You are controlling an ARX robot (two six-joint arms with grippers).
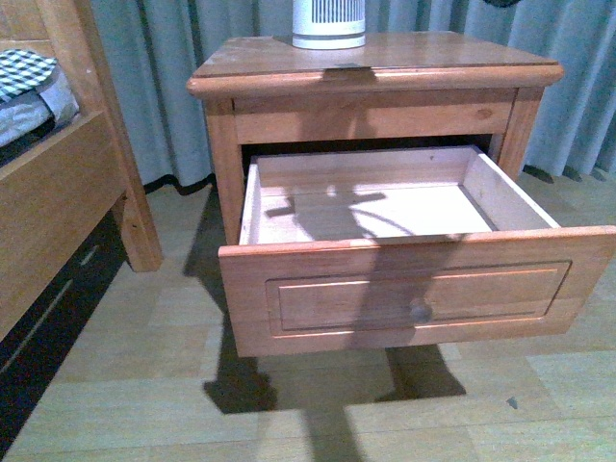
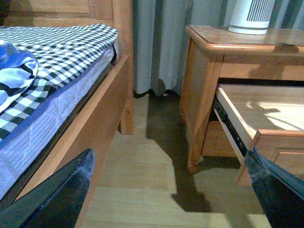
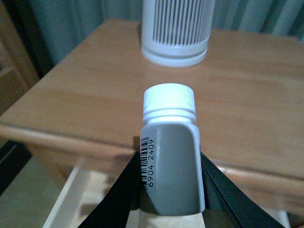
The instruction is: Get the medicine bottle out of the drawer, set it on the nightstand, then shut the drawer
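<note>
My right gripper [image 3: 170,190] is shut on the medicine bottle [image 3: 170,152], a small white bottle with a ribbed cap and a barcode, held above the front edge of the nightstand top [image 3: 85,90]. The drawer [image 1: 385,207] stands pulled out and looks empty in the front view; its side and rail also show in the left wrist view [image 2: 237,118]. The nightstand [image 1: 375,67] is orange-brown wood. My left gripper [image 2: 171,190] is open and empty, held up facing the gap between the bed and the nightstand. Only a small bit of one arm shows at the top edge of the front view.
A large white ribbed device [image 1: 328,24] stands at the back of the nightstand top, also in the right wrist view [image 3: 175,31]. A wooden bed frame [image 1: 58,212] with checked bedding [image 2: 52,52] is to the left. Grey curtains [image 1: 164,87] hang behind.
</note>
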